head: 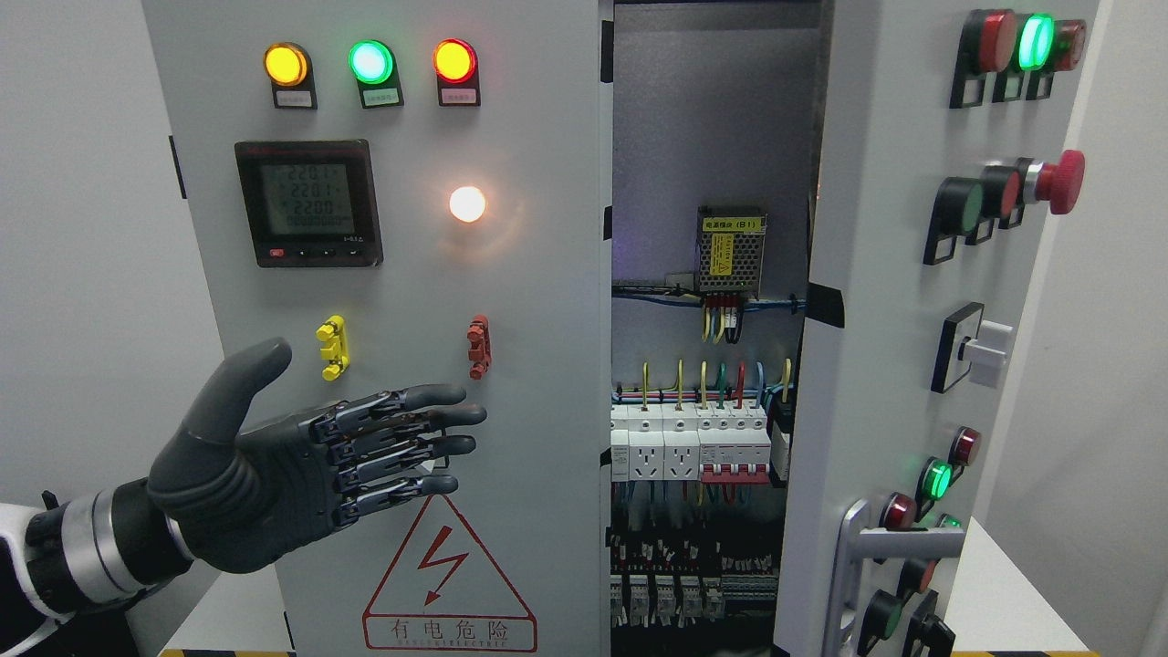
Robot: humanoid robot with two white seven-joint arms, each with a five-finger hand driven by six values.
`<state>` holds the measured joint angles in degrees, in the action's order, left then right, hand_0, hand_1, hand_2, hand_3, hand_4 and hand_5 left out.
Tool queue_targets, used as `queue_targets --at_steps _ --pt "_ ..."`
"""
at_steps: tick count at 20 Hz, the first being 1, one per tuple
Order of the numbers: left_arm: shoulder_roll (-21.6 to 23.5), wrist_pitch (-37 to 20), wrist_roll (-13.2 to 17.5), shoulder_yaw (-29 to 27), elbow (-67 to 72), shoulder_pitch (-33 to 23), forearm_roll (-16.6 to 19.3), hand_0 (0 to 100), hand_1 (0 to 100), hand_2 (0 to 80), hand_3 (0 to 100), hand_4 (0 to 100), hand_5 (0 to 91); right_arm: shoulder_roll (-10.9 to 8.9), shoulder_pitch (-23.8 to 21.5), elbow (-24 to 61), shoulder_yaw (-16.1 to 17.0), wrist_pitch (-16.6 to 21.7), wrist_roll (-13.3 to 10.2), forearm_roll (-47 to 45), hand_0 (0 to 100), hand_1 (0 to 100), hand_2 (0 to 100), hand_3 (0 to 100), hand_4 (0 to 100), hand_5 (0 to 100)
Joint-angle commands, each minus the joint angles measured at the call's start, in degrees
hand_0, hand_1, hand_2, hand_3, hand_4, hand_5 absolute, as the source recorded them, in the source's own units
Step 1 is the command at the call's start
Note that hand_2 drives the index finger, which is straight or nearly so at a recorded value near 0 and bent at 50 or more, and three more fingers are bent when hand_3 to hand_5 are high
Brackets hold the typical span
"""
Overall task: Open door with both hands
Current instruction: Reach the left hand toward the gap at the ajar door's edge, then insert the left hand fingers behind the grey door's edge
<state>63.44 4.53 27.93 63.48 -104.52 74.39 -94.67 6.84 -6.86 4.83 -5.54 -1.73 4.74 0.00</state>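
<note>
A grey electrical cabinet fills the head view. Its left door (511,301) is shut and carries four lit lamps, a digital meter (307,203) and a warning triangle. Its right door (876,365) is swung open toward me, edge-on, with buttons and a silver handle (858,557). Between them the inside (707,411) shows wiring, breakers and sockets. My left hand (356,456) is open, fingers straight and pointing right, in front of the left door's lower part. It holds nothing. The right hand is out of view.
A red emergency stop button (1058,181) and a rotary switch (981,351) stick out from the open door. The cabinet stands on a white table (1013,593). White walls lie on both sides.
</note>
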Motion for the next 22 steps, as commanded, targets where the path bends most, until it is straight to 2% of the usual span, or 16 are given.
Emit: queue_targets --at_steps 1,5,11,15,22 --pt "-7.97 0.13 -0.15 15.97 3.44 9.54 -4.91 0 0 0.0 0 3 0.0 -0.08 0.0 0.0 0.0 -0.03 0.01 -1.05 0 0 0 0 0 0" --pt "-12.72 0.13 -2.35 16.15 5.2 11.3 -5.09 0 0 0.0 0 3 0.0 0.01 0.0 0.0 0.0 -0.03 0.01 -1.05 0 0 0 0 0 0" --pt "-20.1 0.22 -2.53 15.89 8.98 13.32 -5.18 0 0 0.0 0 3 0.0 0.01 0.0 0.0 0.0 -0.03 -0.08 -1.05 0 0 0 0 0 0" --pt "-23.1 0.39 -2.53 15.71 10.48 15.52 -7.98 0 0 0.0 0 3 0.0 -0.08 0.0 0.0 0.0 -0.03 0.01 -1.05 0 0 0 0 0 0" --pt "-29.33 1.71 -4.2 15.01 14.43 17.02 -9.31 0 0 0.0 0 3 0.0 0.01 0.0 0.0 0.0 -0.03 0.01 -1.05 0 0 0 0 0 0"
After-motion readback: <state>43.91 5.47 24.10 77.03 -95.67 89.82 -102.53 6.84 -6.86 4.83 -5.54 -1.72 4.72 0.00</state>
